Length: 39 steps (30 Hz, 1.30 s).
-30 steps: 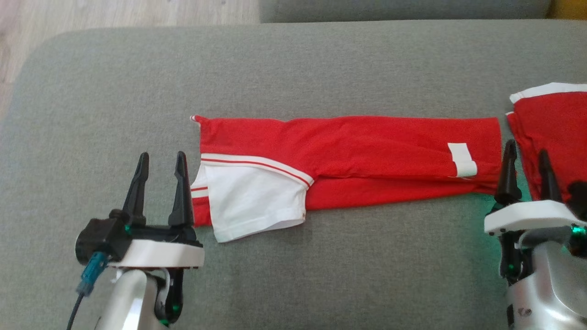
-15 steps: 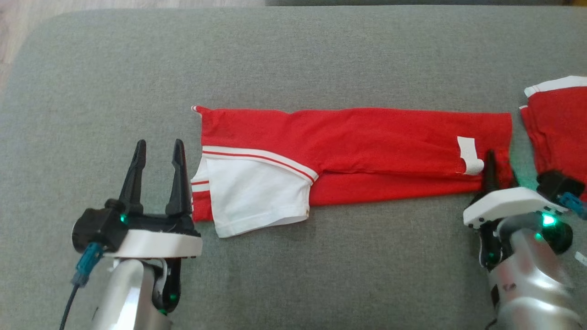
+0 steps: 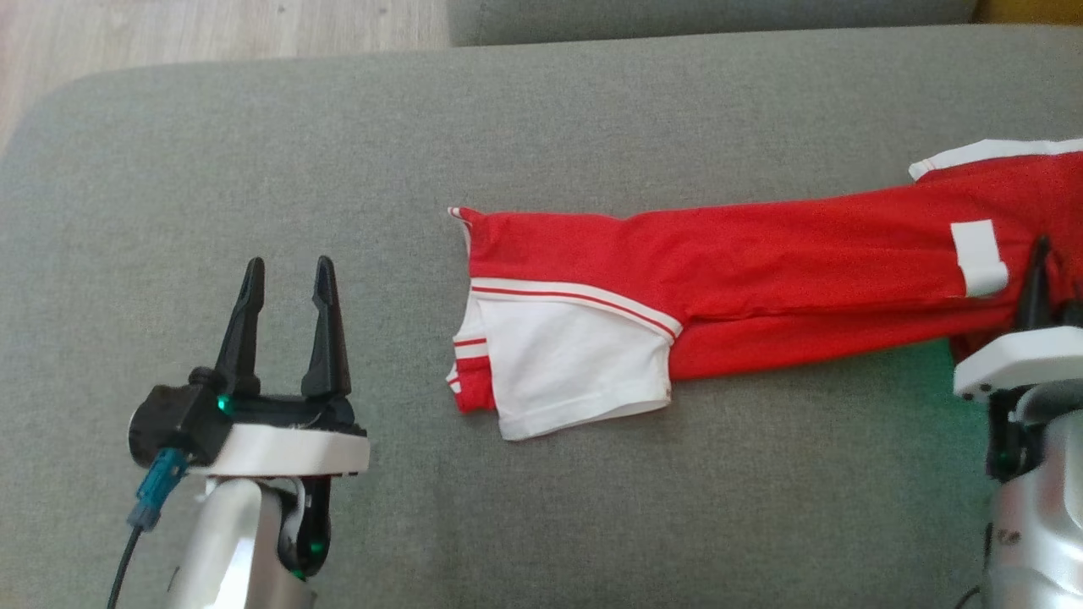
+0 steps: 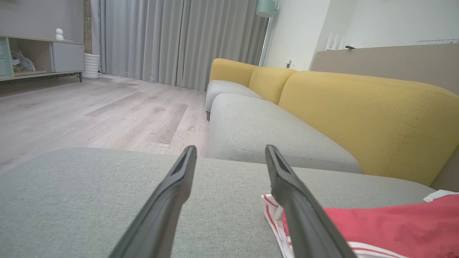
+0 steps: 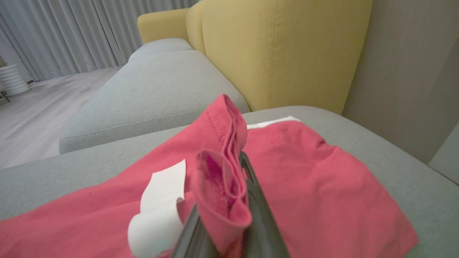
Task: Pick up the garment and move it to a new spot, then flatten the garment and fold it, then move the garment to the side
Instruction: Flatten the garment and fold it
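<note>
Only one folded garment [image 3: 761,254] is being worked: a long red strip lying lengthwise across the grey seat cushion [image 3: 508,110], with one white sleeve [image 3: 575,372] folded over its left end and one white label [image 3: 979,256] near its right end. Two grippers are in play. The left gripper [image 3: 288,266] hovers over bare cushion well to the left of the sleeve, its two dark fingers spread apart with nothing between them; in the left wrist view the garment's striped corner lies just beyond the right-hand finger. The right gripper [image 3: 1039,254] is clamped on the garment's right edge, and the right wrist view shows several red layers bunched and standing up between its two fingers, the label curling just beside them. Under and beyond that pinched end lies a second red piece [image 5: 322,172], flat on the cushion, with one white band along its far edge. Past the cushion, the left wrist view shows three yellow back cushions [image 4: 358,114] in a row.
</note>
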Tool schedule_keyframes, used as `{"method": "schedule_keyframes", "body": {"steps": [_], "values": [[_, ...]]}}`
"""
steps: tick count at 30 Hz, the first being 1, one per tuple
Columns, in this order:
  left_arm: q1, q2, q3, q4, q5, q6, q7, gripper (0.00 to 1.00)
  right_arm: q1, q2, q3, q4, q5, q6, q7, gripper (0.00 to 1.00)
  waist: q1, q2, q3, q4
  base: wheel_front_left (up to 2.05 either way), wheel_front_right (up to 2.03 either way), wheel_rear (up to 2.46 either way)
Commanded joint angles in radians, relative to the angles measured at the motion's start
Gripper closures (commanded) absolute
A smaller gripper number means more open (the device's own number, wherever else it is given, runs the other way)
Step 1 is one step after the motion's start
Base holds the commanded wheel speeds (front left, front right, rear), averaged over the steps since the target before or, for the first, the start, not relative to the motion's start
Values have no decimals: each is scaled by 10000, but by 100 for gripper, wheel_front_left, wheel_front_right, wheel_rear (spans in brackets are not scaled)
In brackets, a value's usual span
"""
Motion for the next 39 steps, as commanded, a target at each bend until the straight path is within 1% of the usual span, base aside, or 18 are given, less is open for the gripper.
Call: {"method": "schedule_keyframes", "body": {"steps": [1,4,7,12,15,18,21,22,25,28,31,35,39], "values": [[-250,68,369,-334,33,-26,-51,0,-85,-96,217,-868,-146,-7,321,100,0,0,-122,23,0,0,0],[-215,61,429,-334,32,-32,-51,0,49,-63,404,-1653,-59,-7,830,100,0,0,-307,98,0,0,0],[-151,51,419,-322,28,-37,-51,0,185,-32,868,-2206,432,-7,1225,100,0,0,-529,236,0,0,0],[-88,37,460,-396,16,-41,-51,0,368,-24,2460,-2685,2058,-7,1591,100,0,0,-851,545,0,0,0],[-116,32,622,-499,-78,-2,-51,0,401,-23,3555,-2771,3118,-7,1675,100,0,0,-1010,804,0,0,0],[-190,32,728,-604,-93,7,-51,0,316,-22,4563,-2711,3904,-7,1588,100,0,0,-1066,1129,0,0,0],[-291,144,621,-609,30,-11,-51,0,94,-22,5610,-2392,4676,-7,1379,100,0,0,-1030,1422,0,0,0],[-291,144,621,-609,30,-11,-51,0,94,-22,5610,-2392,4676,-7,1379,100,0,0,-1030,1422,0,0,0],[-446,292,493,-597,74,-29,-51,0,-238,-21,6586,-1805,5269,-7,1040,100,0,0,-893,1715,0,0,0],[-630,342,417,-589,22,-40,-51,0,-579,-21,7502,-1070,5870,-7,652,100,0,0,-723,2013,0,0,0],[-772,322,326,-554,-60,-47,-51,0,-883,-21,8342,-152,6736,-7,276,100,0,0,-569,2279,0,0,0],[-876,265,158,-503,-121,-53,-51,0,-1447,-21,9303,1144,7142,-7,-251,100,0,0,-324,2573,0,0,0],[-888,329,26,-417,-104,-59,-51,0,-1833,-21,10049,1997,7768,-7,-570,100,0,0,-166,2721,0,0,0]]}}
